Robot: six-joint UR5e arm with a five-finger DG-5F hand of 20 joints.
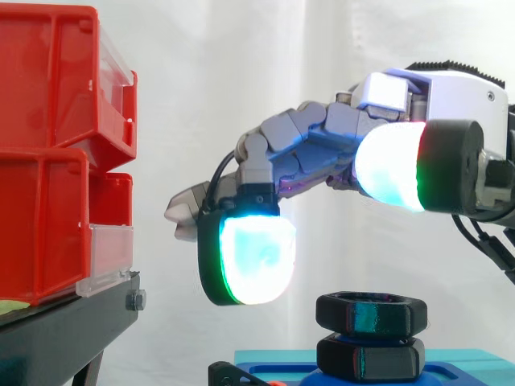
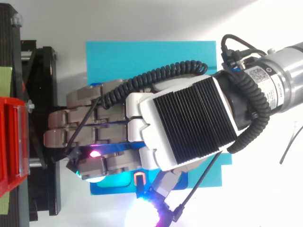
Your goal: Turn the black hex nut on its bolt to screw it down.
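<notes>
Hovering right of the red bins [image 1: 48, 153] on their black stand [image 1: 56, 330], the hand [image 1: 322, 137] is spread and loose, pinching nothing, with its fingertips [image 1: 253, 249] clear of everything. The black hex nut [image 1: 370, 314] sits below it, further right, stacked over a 2nd black hex piece [image 1: 370, 359] on the blue base [image 1: 459, 359]. Likely risks: pads land off-centre and slip over the flats without turning the nut; uneven downward push jams the thread; a thick pad grabs the lower piece instead.
</notes>
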